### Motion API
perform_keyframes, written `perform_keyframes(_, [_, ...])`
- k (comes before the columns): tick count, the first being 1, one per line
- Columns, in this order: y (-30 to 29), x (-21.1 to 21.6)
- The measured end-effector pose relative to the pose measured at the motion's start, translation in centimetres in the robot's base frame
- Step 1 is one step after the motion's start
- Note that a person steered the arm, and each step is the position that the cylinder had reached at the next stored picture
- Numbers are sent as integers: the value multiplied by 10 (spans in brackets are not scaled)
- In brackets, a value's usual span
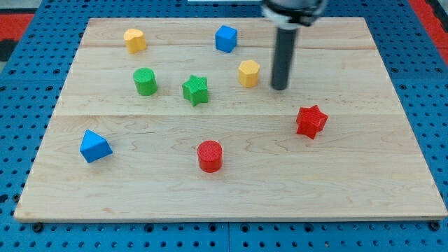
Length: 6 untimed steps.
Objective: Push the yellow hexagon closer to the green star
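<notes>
- Our tip [279, 88] sits on the counter [364, 175], just to the view's right of the yellow hexagon [248, 73], a small gap between them.
- No pincer on this rig, bare rod only, so no open/closed state to tell.
- Hexagon lies right of the green star [196, 89], slightly higher in view.
- Hexagon is squat; we can't tell any long axis or heading.

The board [392, 140] is pale wood with a faint grain, lying on a blue pegboard [21, 140] dotted with holes. On it sit a yellow hexagon [248, 73], a green star [196, 89], a green cylinder [145, 81], a second yellow block [135, 40], a blue cube [225, 38], a blue triangular block [94, 146], a red star [311, 121] and a red cylinder [209, 155]. The rod [283, 56] is dark grey, nearly black.
</notes>
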State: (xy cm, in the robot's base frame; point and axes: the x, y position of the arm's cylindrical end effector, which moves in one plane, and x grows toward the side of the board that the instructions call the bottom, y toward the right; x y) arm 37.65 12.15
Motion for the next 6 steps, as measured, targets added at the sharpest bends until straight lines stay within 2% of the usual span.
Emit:
perform_keyframes(1, [10,-26])
perform_keyframes(2, [-54,-45])
perform_keyframes(4, [-131,-33])
perform_keyframes(5, [-147,-72])
perform_keyframes(6, [-193,-103])
